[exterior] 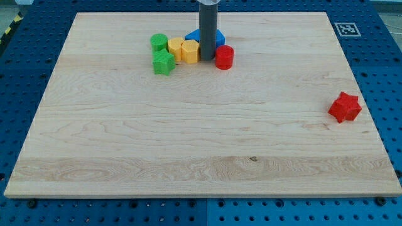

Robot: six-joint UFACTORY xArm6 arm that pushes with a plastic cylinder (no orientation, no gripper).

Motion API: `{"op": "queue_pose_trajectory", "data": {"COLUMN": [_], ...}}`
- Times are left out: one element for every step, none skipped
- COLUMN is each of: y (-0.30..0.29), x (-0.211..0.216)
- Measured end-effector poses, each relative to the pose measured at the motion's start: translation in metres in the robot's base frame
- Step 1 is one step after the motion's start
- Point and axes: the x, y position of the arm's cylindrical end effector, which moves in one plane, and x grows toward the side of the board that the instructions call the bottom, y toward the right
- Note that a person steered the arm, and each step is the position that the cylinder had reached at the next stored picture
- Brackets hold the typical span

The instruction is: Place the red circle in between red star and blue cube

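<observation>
The red circle (224, 56) sits near the view's top centre, at the right end of a cluster of blocks. My tip (206, 59) rests just left of it, touching or nearly touching, between it and a yellow block (190, 51). A blue block (218, 37) lies just behind the rod, mostly hidden by it, so its shape is unclear. The red star (345, 107) lies alone near the board's right edge, far from the cluster.
A second yellow block (175, 46), a green circle (159, 43) and a green star (164, 63) make up the left of the cluster. The wooden board (188, 144) ends on a blue perforated table. A marker tag (345, 29) sits at the top right corner.
</observation>
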Motion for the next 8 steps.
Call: {"op": "queue_pose_trajectory", "data": {"y": [0.016, 0.028, 0.045, 0.05, 0.055, 0.064, 0.07, 0.074], "x": [0.001, 0.008, 0.01, 0.01, 0.01, 0.01, 0.011, 0.016]}}
